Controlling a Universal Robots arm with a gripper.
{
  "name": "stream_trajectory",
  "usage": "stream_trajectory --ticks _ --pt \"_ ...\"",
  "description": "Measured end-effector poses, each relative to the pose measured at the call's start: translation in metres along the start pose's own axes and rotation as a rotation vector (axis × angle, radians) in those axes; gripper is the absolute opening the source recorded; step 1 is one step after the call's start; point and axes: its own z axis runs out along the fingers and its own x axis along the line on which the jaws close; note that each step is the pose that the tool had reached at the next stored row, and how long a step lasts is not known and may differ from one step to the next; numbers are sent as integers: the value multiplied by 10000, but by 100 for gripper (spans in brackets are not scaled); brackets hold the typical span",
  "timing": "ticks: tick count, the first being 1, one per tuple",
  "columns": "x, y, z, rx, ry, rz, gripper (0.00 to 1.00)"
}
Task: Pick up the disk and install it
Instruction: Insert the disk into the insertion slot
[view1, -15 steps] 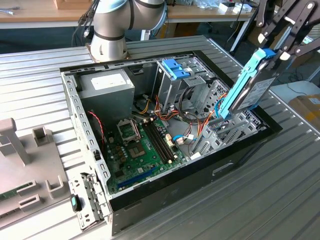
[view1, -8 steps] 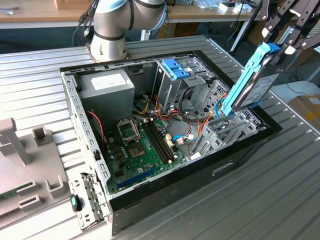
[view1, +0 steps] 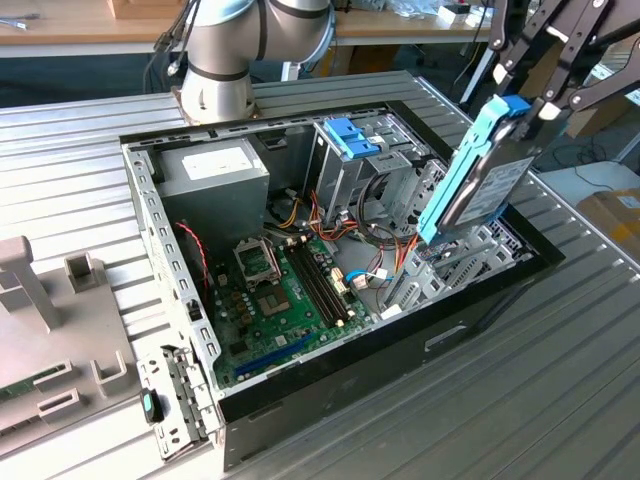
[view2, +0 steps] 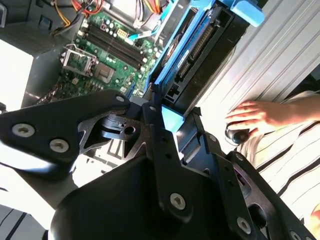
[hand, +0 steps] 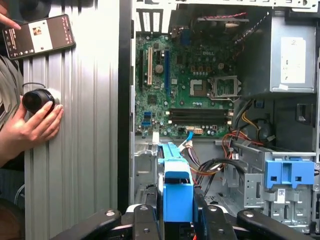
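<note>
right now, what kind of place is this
Probably a robotics lab bench: an open computer case on a ribbed metal table, with the claw holding the disk over it.

No print is readable but the "DELL" on the green motherboard. The white label (hand: 293, 60) on the power supply (hand: 257, 55) carries lines too small to tell.

The grey robot arm (view1: 235, 50) stands at the back, and its black gripper (view1: 530, 108) hangs high at the exterior view's right, its fingers squeezed tight on the blue top end of the tilted disk (view1: 480, 180).
</note>
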Motion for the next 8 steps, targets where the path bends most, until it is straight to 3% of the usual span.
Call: stream_trajectory --ticks 3,8 --pt "3 57 62 0 -2 -34 36" --pt "7 77 203 -12 0 -64 36"
